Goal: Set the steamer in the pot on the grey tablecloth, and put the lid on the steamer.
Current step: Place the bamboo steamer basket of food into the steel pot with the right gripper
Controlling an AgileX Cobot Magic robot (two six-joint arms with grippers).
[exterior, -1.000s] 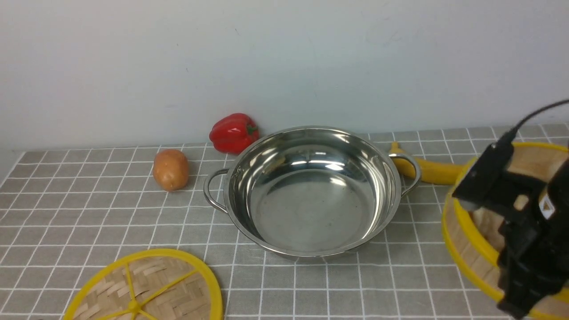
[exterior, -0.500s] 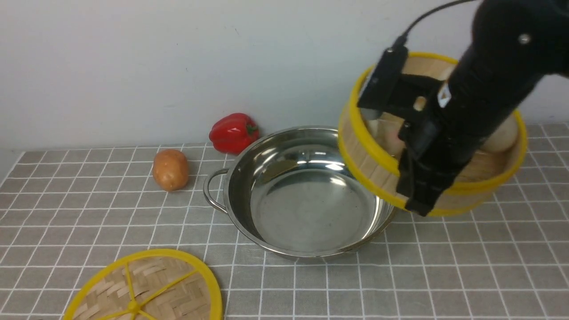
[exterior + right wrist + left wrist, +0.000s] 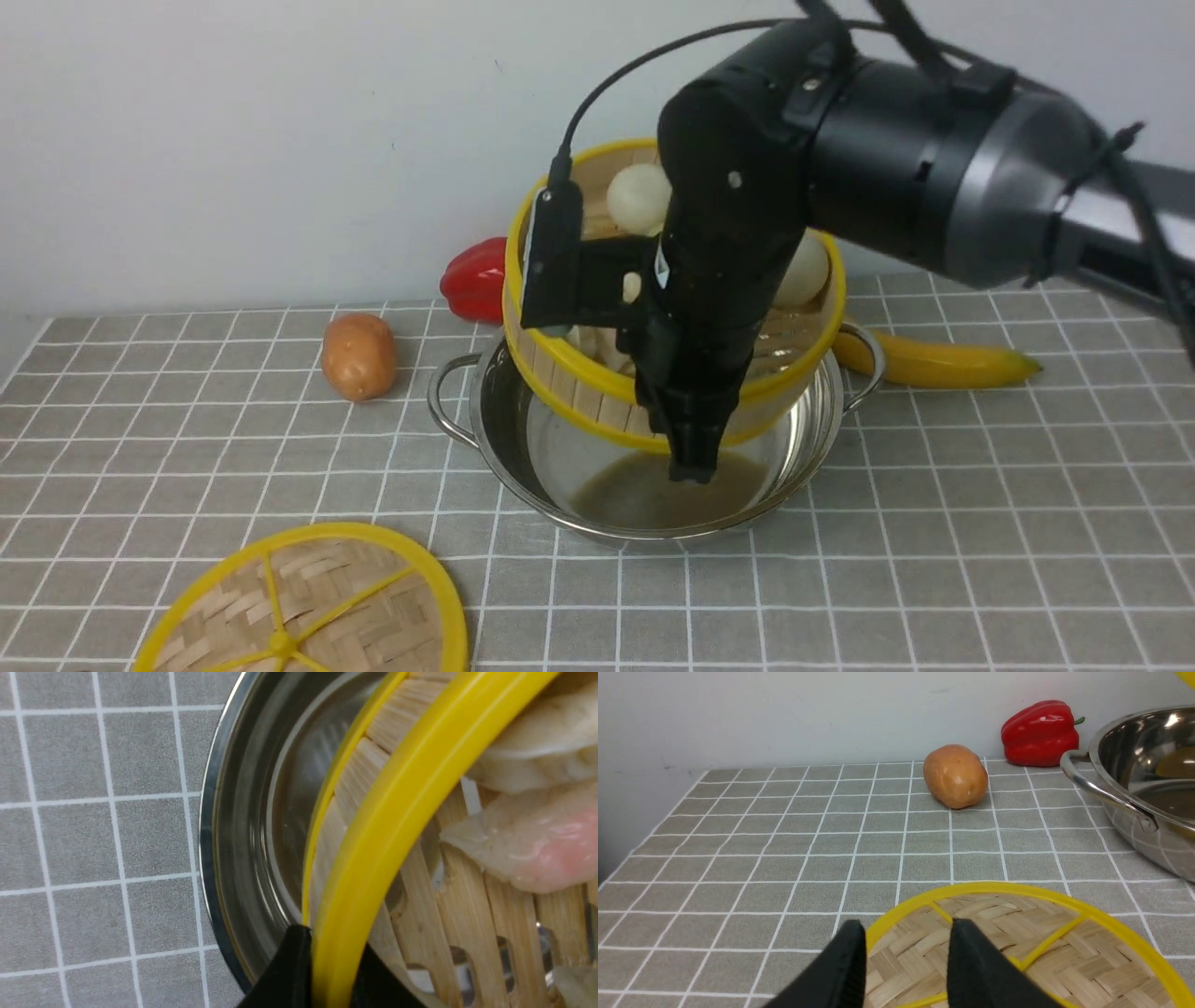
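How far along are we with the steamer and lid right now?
Done: the steamer is gripped at its rim by the right end effector. In hand: it hangs tilted over the pot, not yet seated. Left: set it down level, release, then put on the lid, which lies on the grey tablecloth by the open left end effector.

Soft, even light, faint shadows, bright glints on the pot (image 3: 1125,756), right wrist view slightly blurred.
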